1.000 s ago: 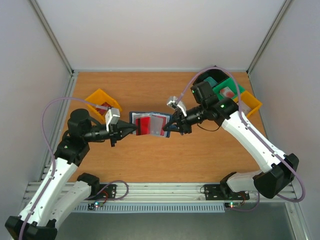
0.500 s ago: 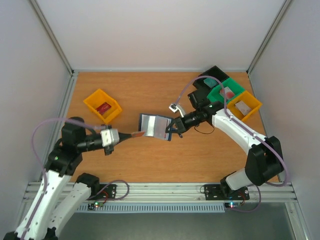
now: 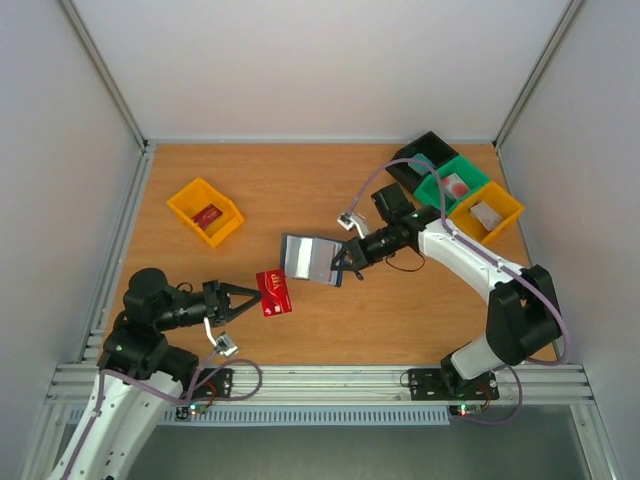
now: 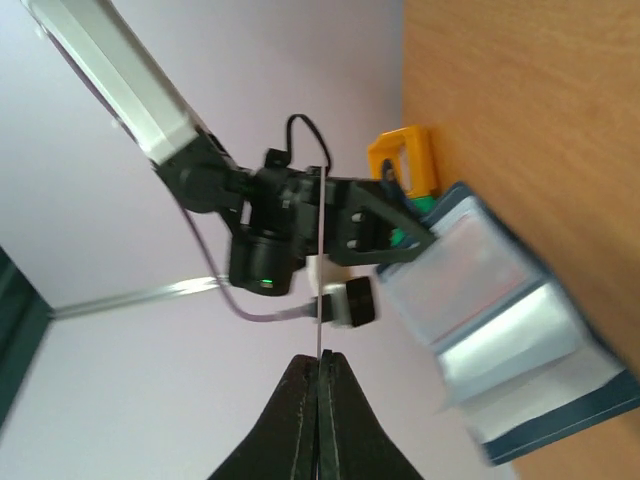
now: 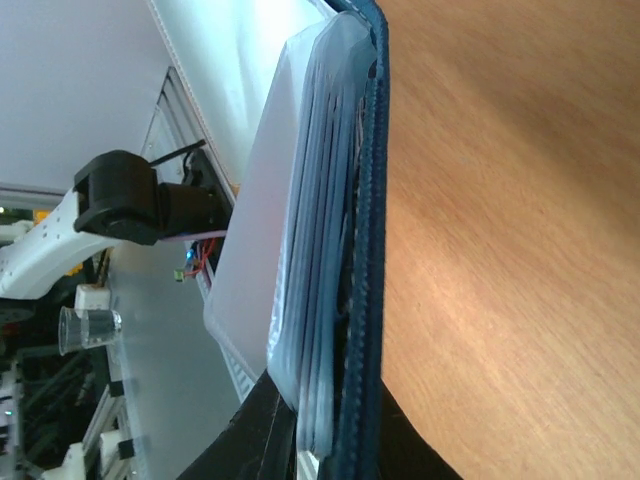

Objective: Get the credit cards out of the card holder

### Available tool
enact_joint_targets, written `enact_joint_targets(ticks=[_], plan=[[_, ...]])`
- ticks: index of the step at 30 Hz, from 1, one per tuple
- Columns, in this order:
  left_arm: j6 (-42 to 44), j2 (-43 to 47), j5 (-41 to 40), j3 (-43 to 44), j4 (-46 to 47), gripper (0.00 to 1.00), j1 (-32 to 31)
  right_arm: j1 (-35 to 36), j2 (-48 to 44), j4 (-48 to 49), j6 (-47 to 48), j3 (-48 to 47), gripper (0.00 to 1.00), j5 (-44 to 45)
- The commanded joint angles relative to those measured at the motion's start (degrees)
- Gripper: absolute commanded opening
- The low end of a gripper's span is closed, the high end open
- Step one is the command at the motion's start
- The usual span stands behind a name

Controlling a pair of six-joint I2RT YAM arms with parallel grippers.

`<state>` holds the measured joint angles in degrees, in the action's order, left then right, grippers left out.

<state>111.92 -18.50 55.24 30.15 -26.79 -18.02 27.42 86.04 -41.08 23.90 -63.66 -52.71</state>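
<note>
top external shows the left jaws, clamped on a red credit card [image 3: 273, 293], now pulled back clear of the card holder [image 3: 310, 257], which the right jaws pinch over the table [image 3: 300, 190]; one card freed, more likely remain inside.

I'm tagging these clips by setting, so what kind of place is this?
Probably a robotics lab test cell: the left arm and right arm are mounted on an aluminium rail at the edge of a wooden table, plain white panels wall it in, and a yellow bin sits on top.
</note>
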Motion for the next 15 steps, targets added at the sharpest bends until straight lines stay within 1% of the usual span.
enact_joint_targets(ticks=[1,5,8,10,15], plan=[[24.7,0.8,2.3,0.4,6.6,0.00,0.0,1.0,2.8,1.0,-5.3,2.3,0.01,-0.5],[19.6,1.0,0.5,0.2,3.1,0.00,0.0,3.6,9.0,3.6,-7.9,3.3,0.01,-1.4],[15.4,1.2,-0.3,-0.1,0.2,0.00,0.0,3.8,12.0,9.4,-11.6,4.9,0.01,-5.5],[15.3,1.4,0.2,-0.2,-2.4,0.00,0.0,3.8,13.9,9.0,-11.9,4.5,0.01,-4.9],[15.3,0.9,0.7,-0.4,-3.2,0.00,0.0,3.3,18.3,6.5,-10.5,4.5,0.02,-3.1]])
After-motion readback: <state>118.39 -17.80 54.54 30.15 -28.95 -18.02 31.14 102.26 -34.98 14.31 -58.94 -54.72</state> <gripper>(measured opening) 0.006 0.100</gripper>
